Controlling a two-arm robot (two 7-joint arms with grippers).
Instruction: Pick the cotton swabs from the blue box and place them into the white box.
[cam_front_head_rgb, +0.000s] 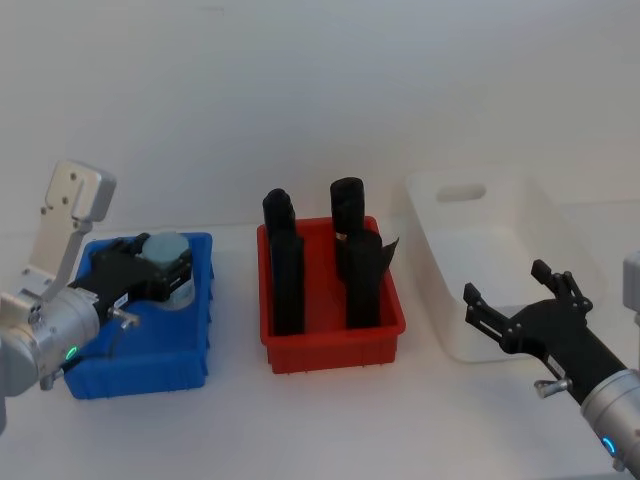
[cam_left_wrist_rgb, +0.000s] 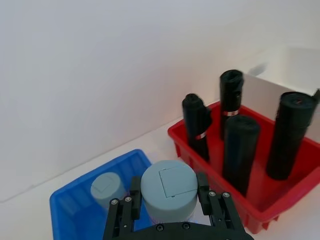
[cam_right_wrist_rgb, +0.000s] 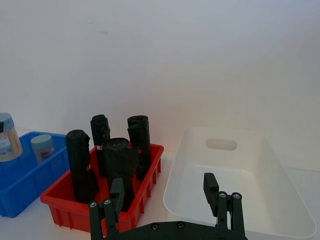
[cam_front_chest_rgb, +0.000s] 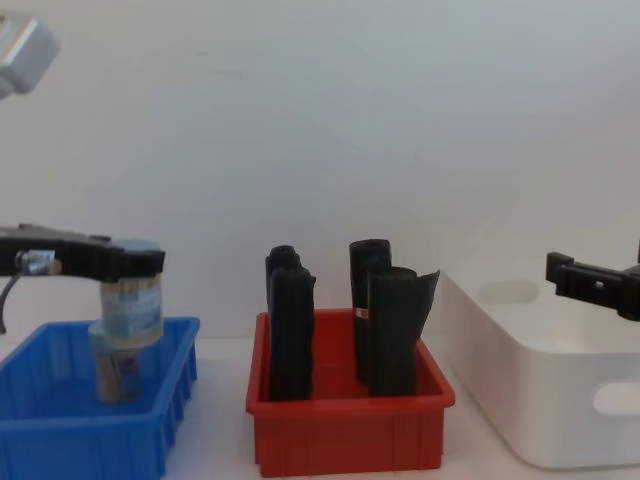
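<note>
I have the left pincer (cam_left_wrist_rgb: 169, 200) clamped on a jar of cotton swabs (cam_left_wrist_rgb: 169, 186), one finger on each side just under the pale lid, with the jar hanging upright beneath it. Directly below the pincer is the blue box (cam_front_head_rgb: 140, 370). From the chest view, the jar's base looks about level with the box rim, so I judge the lift is only partly made. A second jar (cam_left_wrist_rgb: 106, 187) stands in the box below the pincer and just beside the held one.

The step in hand is carrying this jar across to the white box (cam_front_head_rgb: 470, 250). That box lies well off toward the right arm's side of the left pincer, past the red bin (cam_front_head_rgb: 335, 345). The black rolls (cam_front_head_rgb: 285, 270) in the red bin stand tall, well above its rim, so I would raise the pincer higher before moving sideways. I would keep the wrist level so the jar does not swing, and hold the squeeze firm, since the smooth round wall could slip.

The right pincer (cam_front_head_rgb: 505, 285) is spread wide and holds nothing. It hovers over the near end of the white box, which sits below it on the surface. I would want it out of the way, or ready, before the jar arrives there.
</note>
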